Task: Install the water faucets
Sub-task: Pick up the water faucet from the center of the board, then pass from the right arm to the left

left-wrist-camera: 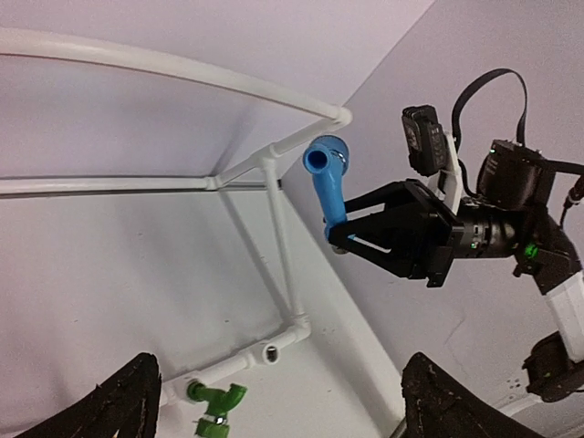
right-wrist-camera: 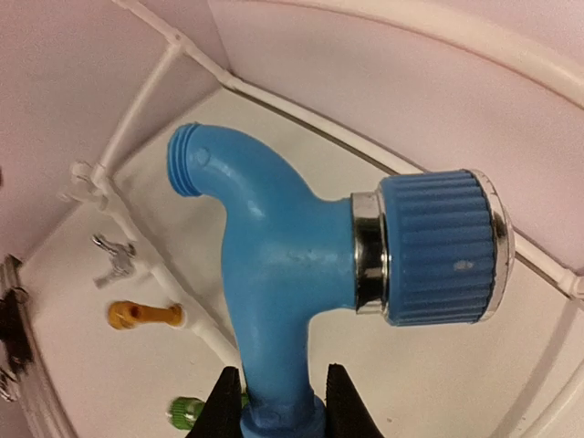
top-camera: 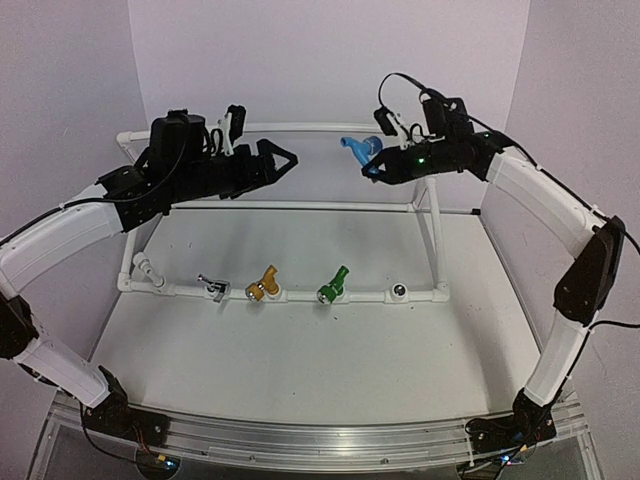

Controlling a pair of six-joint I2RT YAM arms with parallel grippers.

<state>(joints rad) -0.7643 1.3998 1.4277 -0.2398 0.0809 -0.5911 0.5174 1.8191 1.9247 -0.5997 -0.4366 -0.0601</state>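
On my table (top-camera: 300,370) the pipe frame (top-camera: 320,127) stands across the far half. Along its front bottom rail (top-camera: 300,294) three faucets sit in a row: the left faucet (top-camera: 213,288), the middle faucet (top-camera: 263,285), the right faucet (top-camera: 333,284), with a socket fitting (top-camera: 399,293) just right of them. The fourth faucet (top-camera: 358,150) sits high between the right gripper's (top-camera: 370,170) fingers, over the frame's right half, and the left gripper (top-camera: 290,158) hangs to its left, apart from it.

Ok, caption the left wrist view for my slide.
Right fingers hold the blue faucet aloft beside the white pipe frame; the green faucet sits fitted below.
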